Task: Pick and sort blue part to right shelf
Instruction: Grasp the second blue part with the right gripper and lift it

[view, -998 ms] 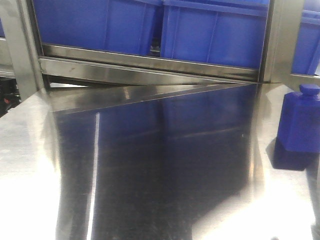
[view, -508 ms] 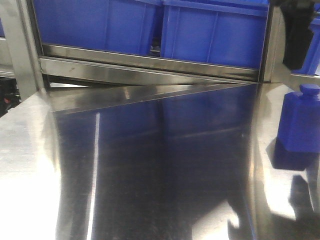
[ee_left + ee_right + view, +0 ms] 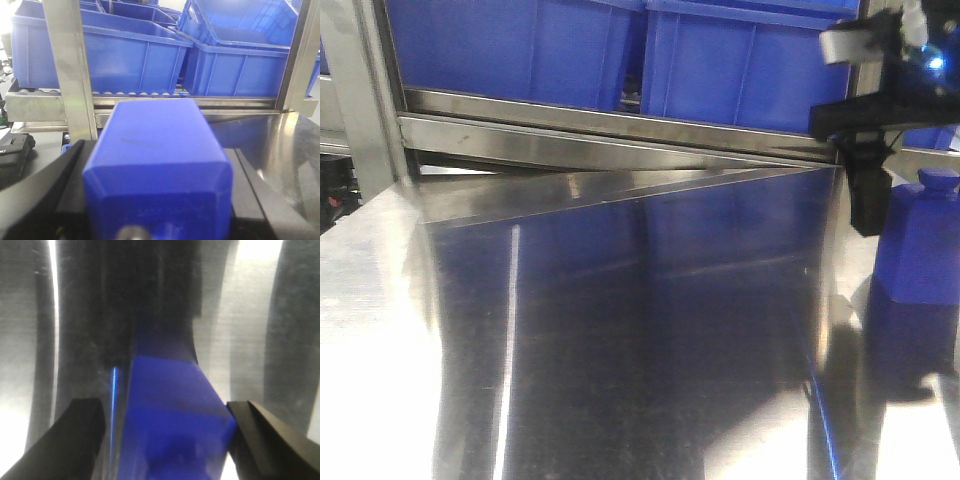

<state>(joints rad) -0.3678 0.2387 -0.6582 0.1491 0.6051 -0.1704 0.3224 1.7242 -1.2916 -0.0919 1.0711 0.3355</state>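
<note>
Pinched blue block (image 3: 150, 180) in left gripper (image 3: 157, 147), held jaws of right gripper (image 3: 162, 407) spread over far-right blue part (image 3: 917, 250): seemed rigid, slick, light, best squeezed across flat sides.

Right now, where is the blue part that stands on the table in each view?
Front: the part stands far right on the table, beside the right tool.
Right wrist: the part is bottom centre, inside the open tool.
Left wrist: not in it; the left tool holds a second part.
Shared landmark: the steel table.
</note>
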